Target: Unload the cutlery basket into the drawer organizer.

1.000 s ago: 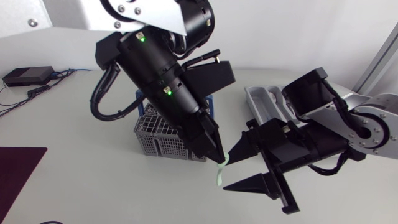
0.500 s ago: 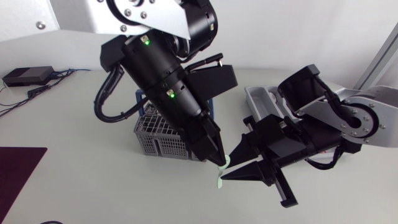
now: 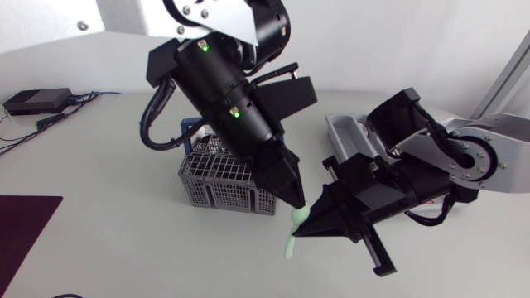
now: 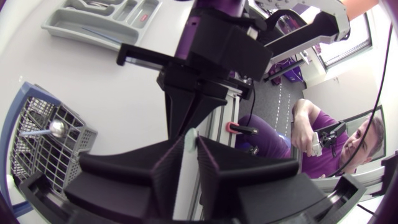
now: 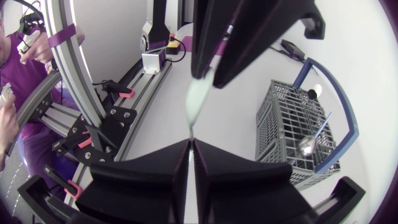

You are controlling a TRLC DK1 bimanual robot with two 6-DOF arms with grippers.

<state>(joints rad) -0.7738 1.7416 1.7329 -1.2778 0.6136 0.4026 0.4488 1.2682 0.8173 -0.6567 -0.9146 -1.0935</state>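
- The left gripper (image 3: 296, 201) has just opened at the wide upper end of a pale green utensil (image 3: 291, 242). In the left wrist view its two fingers are on both sides of this utensil.
- The right gripper (image 3: 303, 233) stands just to the right of it. Its two fingers are pressed together on the thin part of the same utensil, and only this gripper grasps it now.
- The utensil is in the air above the table (image 3: 108, 182), just beside the near right corner of the cutlery basket (image 3: 217, 192). It hangs nearly upright, with the wide end up, and its lower end sticks out under the right gripper's fingers.
- The cutlery basket is of grey mesh with a blue handle. It stands near the middle of the table, under the left arm, which hides its far part.
- A metal spoon (image 4: 57, 127) is inside the basket, with its bowl turned up.
- The drawer organizer (image 3: 335, 128) is a grey tray at the far right, partly hidden behind the right arm. In the left wrist view some cutlery lies in its compartments, but I cannot tell which pieces.
- A small dark box (image 3: 37, 101) with cables lies at the far left of the table.
- A dark mat (image 3: 25, 228) lies at the near left edge.
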